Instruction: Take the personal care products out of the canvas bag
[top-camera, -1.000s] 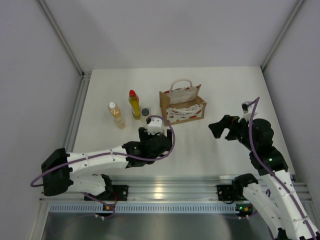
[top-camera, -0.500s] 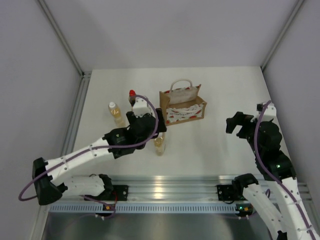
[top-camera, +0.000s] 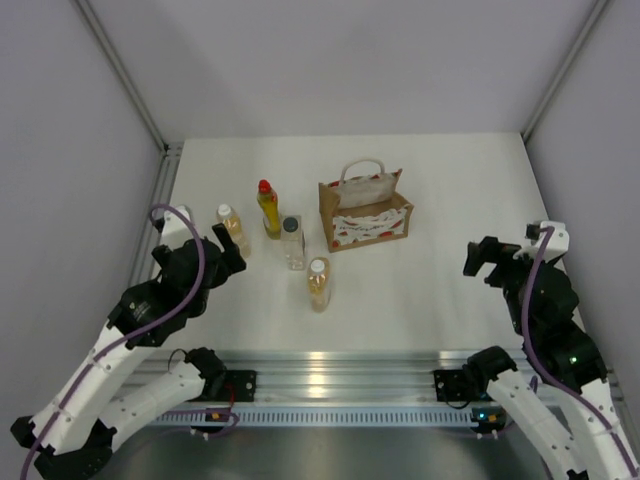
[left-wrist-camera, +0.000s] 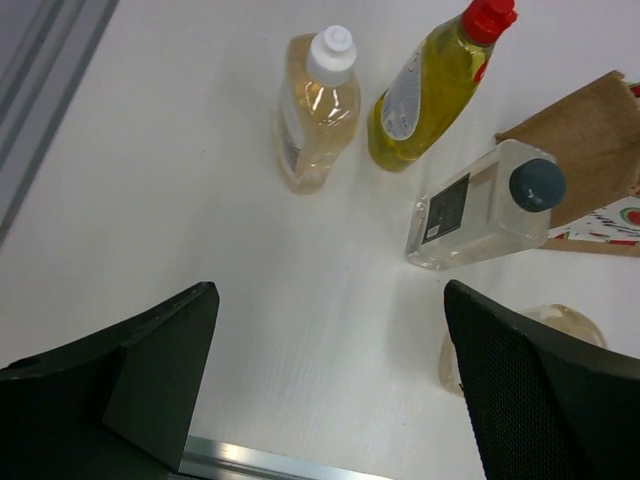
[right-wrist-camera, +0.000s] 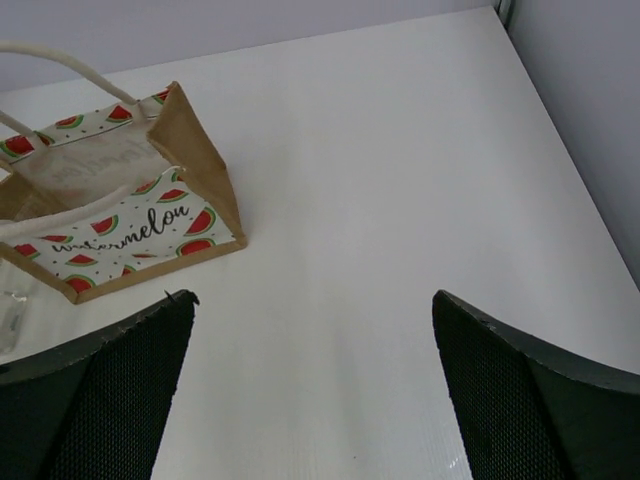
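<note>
Left gripper (top-camera: 228, 252) released and backed off; fourth bottle (top-camera: 318, 283) now stands outside the bag (top-camera: 366, 212), probably empty, task likely done.

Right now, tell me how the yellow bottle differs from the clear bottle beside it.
The yellow bottle holds yellow liquid under a red cap; the clear bottle looks colourless under a dark grey-blue cap. The yellow bottle has a rounded body tapering to its neck; the clear bottle is flat-sided with a dark label. Both stand upright on the table, outside the canvas bag.
</note>
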